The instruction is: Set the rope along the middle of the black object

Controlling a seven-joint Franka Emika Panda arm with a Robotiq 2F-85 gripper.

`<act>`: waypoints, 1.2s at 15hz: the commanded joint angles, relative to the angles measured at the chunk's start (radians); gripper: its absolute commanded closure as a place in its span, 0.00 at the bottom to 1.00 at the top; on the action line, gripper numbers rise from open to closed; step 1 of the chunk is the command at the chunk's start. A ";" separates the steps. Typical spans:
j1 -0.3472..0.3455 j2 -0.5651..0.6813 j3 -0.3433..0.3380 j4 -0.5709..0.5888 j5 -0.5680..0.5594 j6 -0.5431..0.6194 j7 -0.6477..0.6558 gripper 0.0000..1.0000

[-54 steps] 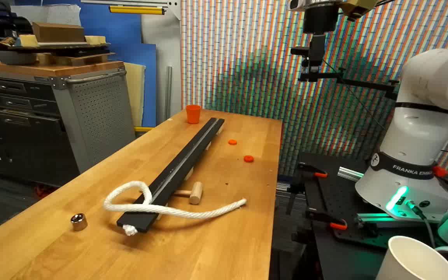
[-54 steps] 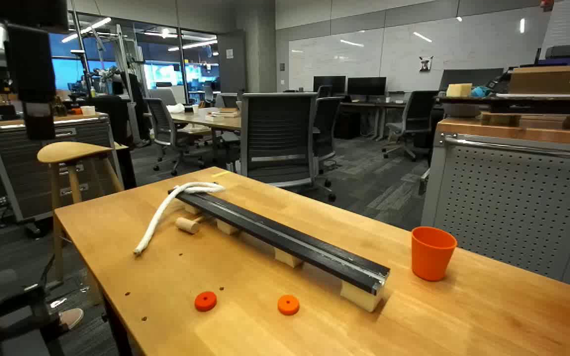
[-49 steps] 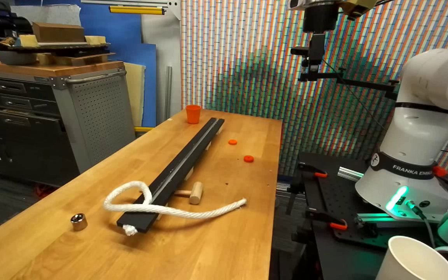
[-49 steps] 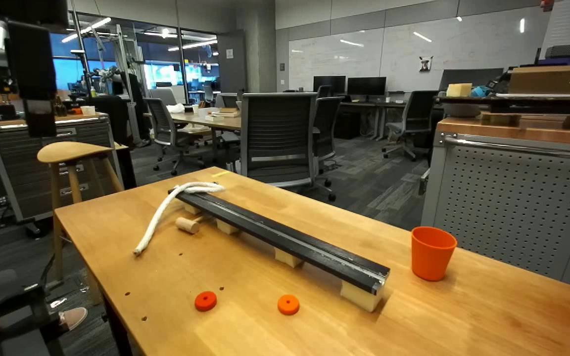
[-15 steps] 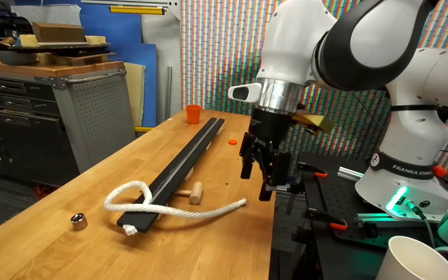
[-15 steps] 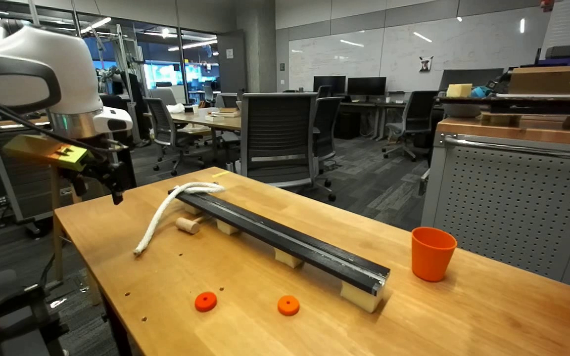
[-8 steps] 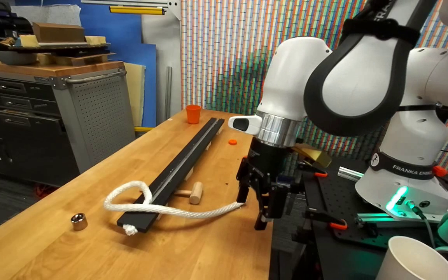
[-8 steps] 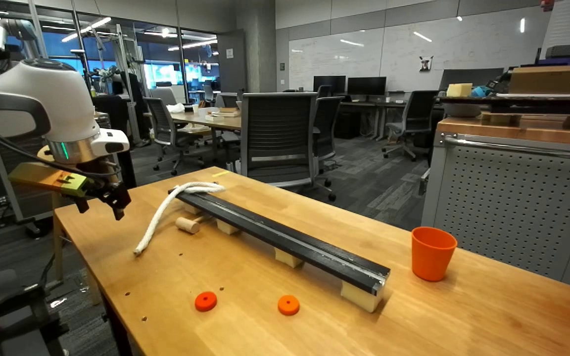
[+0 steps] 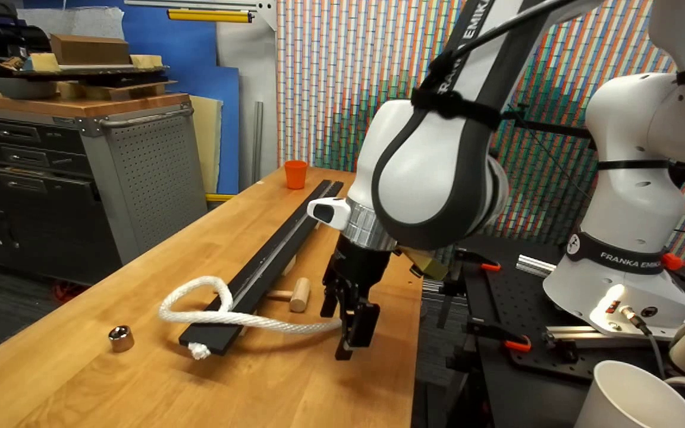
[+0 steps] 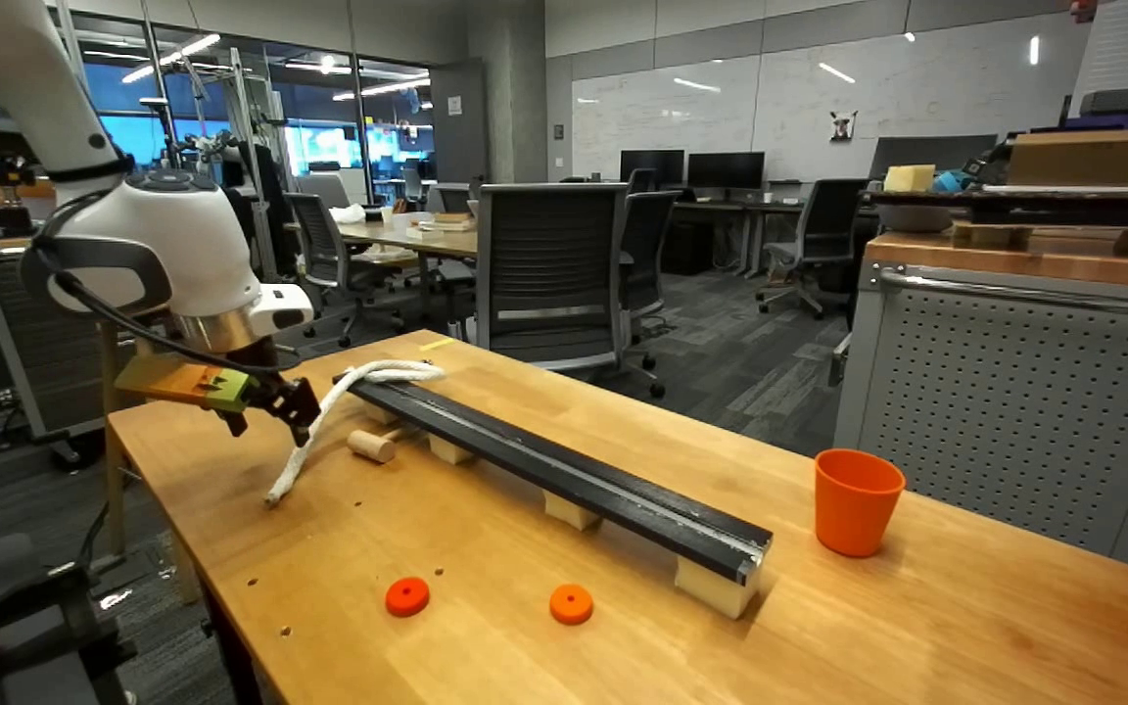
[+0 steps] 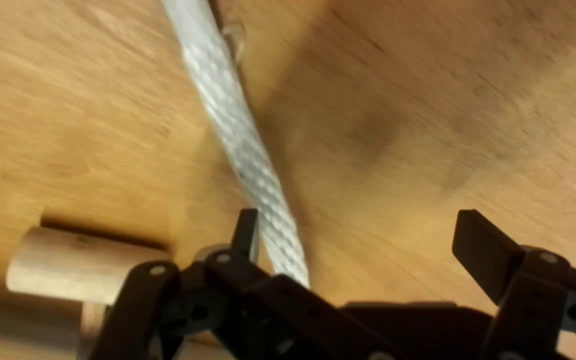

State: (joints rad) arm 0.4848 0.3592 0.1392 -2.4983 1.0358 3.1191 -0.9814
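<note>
The white rope (image 9: 271, 324) loops over one end of the black object (image 9: 271, 255), and its free length runs out onto the wooden table. A knotted or frayed rope end sticks out at that end of the bar. My gripper (image 9: 335, 336) is low over the free length, with its jaws wide apart. In the wrist view the rope (image 11: 240, 140) passes close beside the inner side of the left finger (image 11: 245, 235), well away from the right finger (image 11: 485, 255). Nothing is gripped. The free end is hidden behind the gripper in an exterior view but shows by the rope (image 10: 302, 458) elsewhere.
A wooden mallet (image 9: 299, 295) lies beside the bar, close to my gripper. Light blocks (image 10: 569, 511) prop the bar up. A metal ring (image 9: 121, 339), an orange cup (image 10: 856, 501), a red disc (image 10: 407, 596) and an orange disc (image 10: 571, 604) also stand or lie on the table.
From high above, my arm has come down and moved across the table to the rope's free length. The jaws have stayed open lately. The rope and bar look unmoved.
</note>
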 commanded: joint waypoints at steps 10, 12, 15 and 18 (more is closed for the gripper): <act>-0.046 0.052 -0.024 -0.019 -0.170 -0.039 0.168 0.10; -0.041 0.023 -0.025 -0.037 -0.162 -0.021 0.177 0.33; -0.030 -0.005 -0.031 -0.067 -0.155 0.025 0.204 0.58; -0.023 -0.032 -0.028 -0.104 -0.139 0.098 0.226 0.81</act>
State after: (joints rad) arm 0.4387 0.3691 0.1195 -2.5510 0.8728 3.1393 -0.7812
